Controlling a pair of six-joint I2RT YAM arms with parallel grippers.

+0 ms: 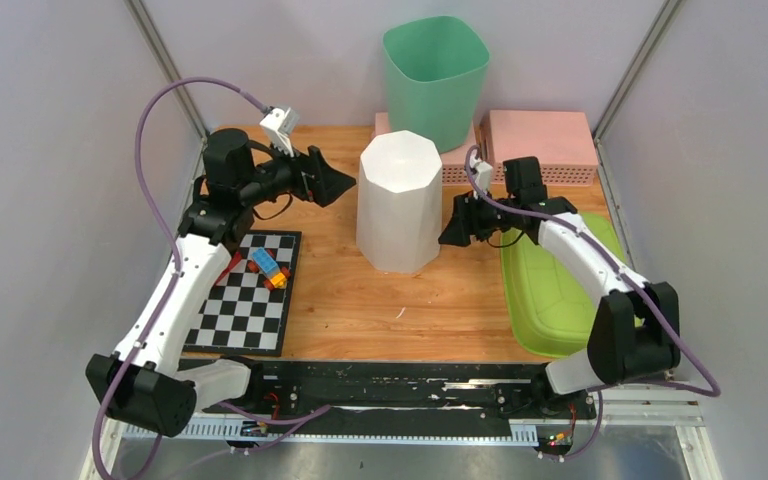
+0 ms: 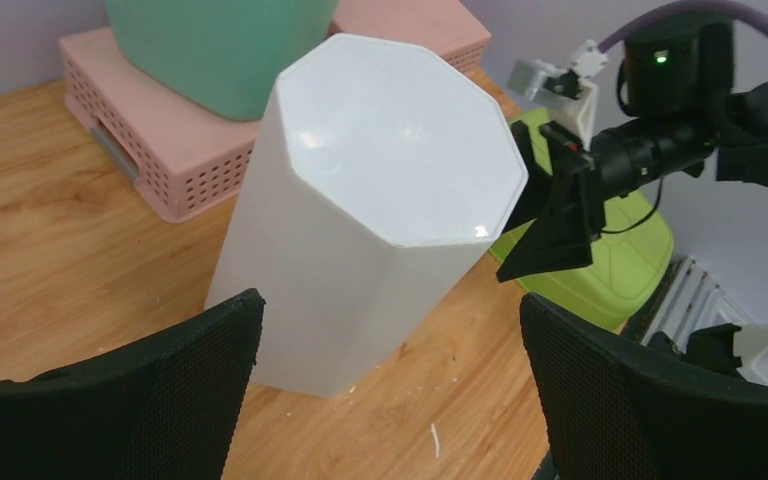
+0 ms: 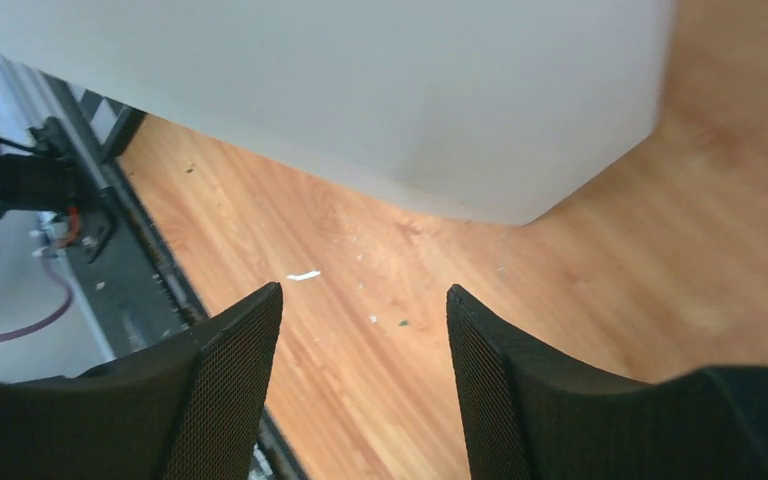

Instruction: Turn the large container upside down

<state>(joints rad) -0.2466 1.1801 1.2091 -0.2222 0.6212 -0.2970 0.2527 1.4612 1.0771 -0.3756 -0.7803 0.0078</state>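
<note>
- The white container [image 1: 398, 200] stands mid-table [image 1: 360, 300], closed end up, in front of a green bin [image 1: 435, 75].
- The left gripper [image 1: 345, 187] hovers just left of it, fingers spread wide and empty.
- The right gripper [image 1: 448, 234] sits close to its right side, fingers parted, gripping nothing.

Right wrist cam: white container [image 3: 360, 90] fills the top of frame, smooth wall, one bottom corner sitting on the wooden table [image 3: 660, 300] just right of centre. Right gripper [image 3: 362, 295] is low in frame, both black mesh fingers [image 3: 230, 370] spread with only bare wood between them, tips short of the container wall, no contact. Small white scrap [image 3: 303, 274] and a few specks on the wood near the left fingertip. Black rail [image 3: 150, 270] runs along the table's left edge, purple cable [image 3: 30, 325] beyond it.
</note>
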